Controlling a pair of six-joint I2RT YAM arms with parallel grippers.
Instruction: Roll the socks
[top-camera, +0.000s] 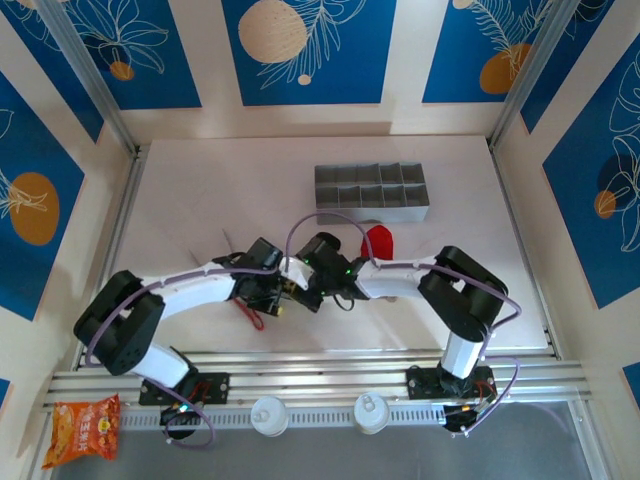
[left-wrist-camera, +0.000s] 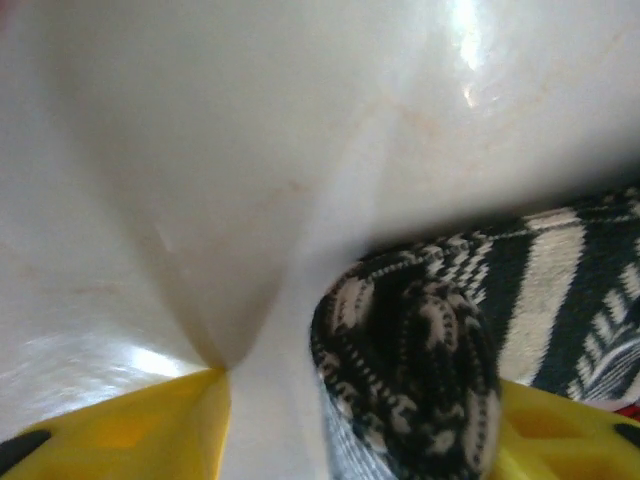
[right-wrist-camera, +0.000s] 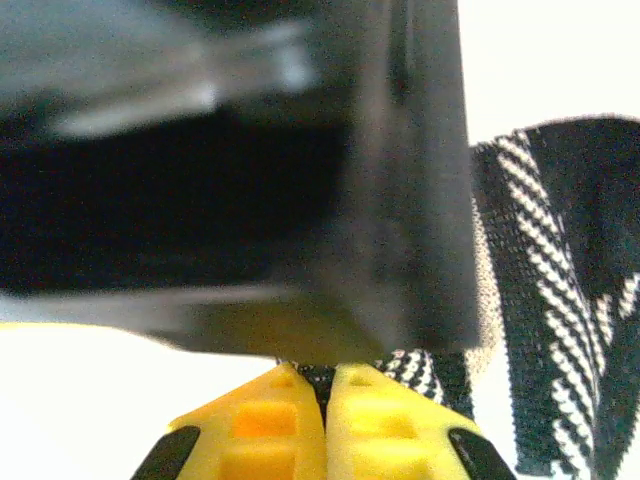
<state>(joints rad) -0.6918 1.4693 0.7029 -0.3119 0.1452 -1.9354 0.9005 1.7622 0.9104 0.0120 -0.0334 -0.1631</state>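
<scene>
Two socks lay on the white desk (top-camera: 200, 190), one part-rolled between robot fingers.

The black patterned sock (left-wrist-camera: 420, 360) sat at mid-desk with one end wound into a tight coil between the left fingers (left-wrist-camera: 110, 435), which stood well apart and gripped nothing; the coil rested against the finger on the right of that wrist view, with bare desk between it and the other. The right fingers (right-wrist-camera: 265, 430) were pressed shut, a pinch of the same sock's striped fabric caught at their tips. The red sock (top-camera: 378, 241) lay just beyond the two wrists, near a grey compartment tray (top-camera: 372, 188). An orange snack packet (top-camera: 85, 428) sat past the desk's near left corner, its print too small to read.
</scene>
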